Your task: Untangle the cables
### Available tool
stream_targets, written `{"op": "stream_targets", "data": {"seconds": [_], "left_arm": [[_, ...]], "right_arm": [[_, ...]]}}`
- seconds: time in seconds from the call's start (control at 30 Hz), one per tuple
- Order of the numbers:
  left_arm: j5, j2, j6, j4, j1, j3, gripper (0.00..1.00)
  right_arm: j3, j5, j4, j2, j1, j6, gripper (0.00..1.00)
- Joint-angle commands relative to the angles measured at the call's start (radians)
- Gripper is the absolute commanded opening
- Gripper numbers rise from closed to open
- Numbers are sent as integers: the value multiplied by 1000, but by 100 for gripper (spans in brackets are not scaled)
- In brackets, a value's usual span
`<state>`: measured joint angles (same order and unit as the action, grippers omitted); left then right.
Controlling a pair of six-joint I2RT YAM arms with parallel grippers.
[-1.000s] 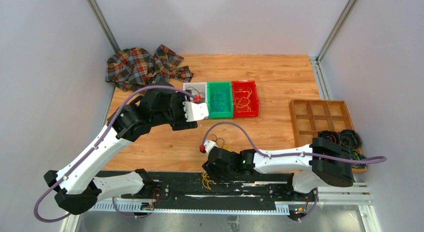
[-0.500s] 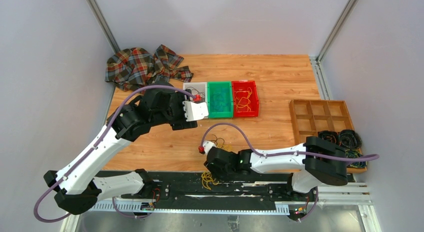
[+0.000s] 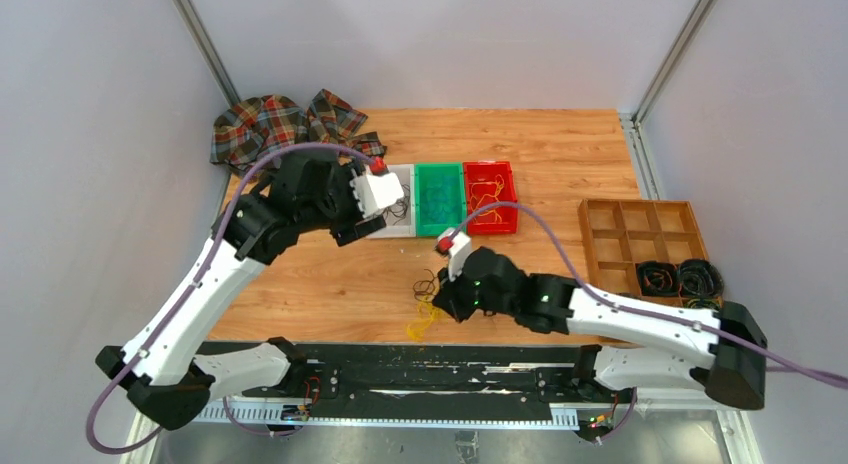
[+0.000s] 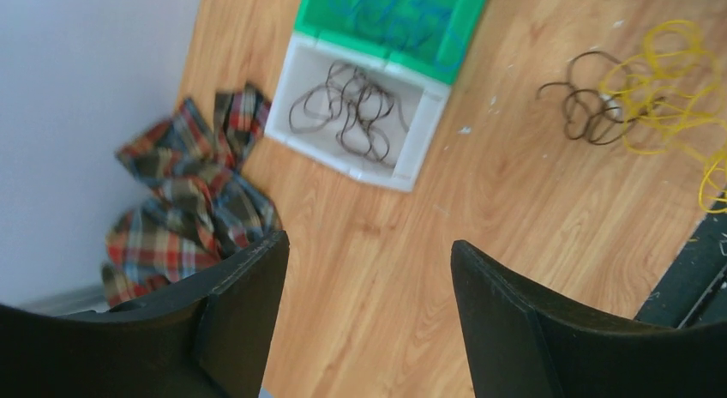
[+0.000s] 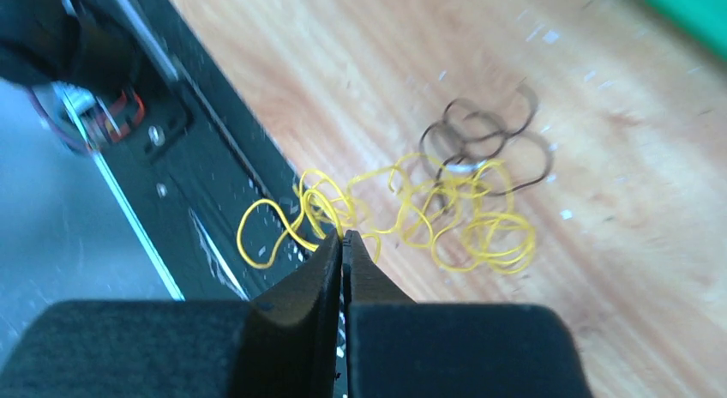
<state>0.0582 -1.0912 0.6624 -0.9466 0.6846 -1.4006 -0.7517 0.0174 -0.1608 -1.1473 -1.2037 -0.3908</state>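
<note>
On the right gripper (image 5: 343, 237) the jaws squeeze a yellow loop, likely to pull it free — the cables (image 5: 446, 214) lie just past their tips. On the left gripper (image 4: 369, 274) the jaws are spread, holding nothing

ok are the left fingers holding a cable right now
No, the left fingers stand wide apart in the left wrist view, with only bare table showing between them.

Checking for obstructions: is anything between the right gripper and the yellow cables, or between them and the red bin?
Nothing visible does. The right gripper is shut on a strand of the yellow cables, with black cables tangled alongside; only bare table lies toward the red bin.
</note>
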Motion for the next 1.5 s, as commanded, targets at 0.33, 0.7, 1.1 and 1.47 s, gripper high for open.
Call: {"op": "stream_targets", "data": {"seconds": [0.33, 0.7, 1.1, 1.47], "left_arm": [[263, -15, -159, -30, -206, 116, 89], [275, 38, -159, -31, -207, 146, 98], [243, 69, -169, -22, -207, 182, 98], [198, 104, -170, -15, -207, 163, 98]], "right_arm": [[-108, -117, -51, 187, 403, 76, 0], [-376, -133, -29, -33, 731, 81, 1], [-544, 42, -61, -276, 866, 69, 1], [-466, 71, -73, -320, 870, 35, 33]]}}
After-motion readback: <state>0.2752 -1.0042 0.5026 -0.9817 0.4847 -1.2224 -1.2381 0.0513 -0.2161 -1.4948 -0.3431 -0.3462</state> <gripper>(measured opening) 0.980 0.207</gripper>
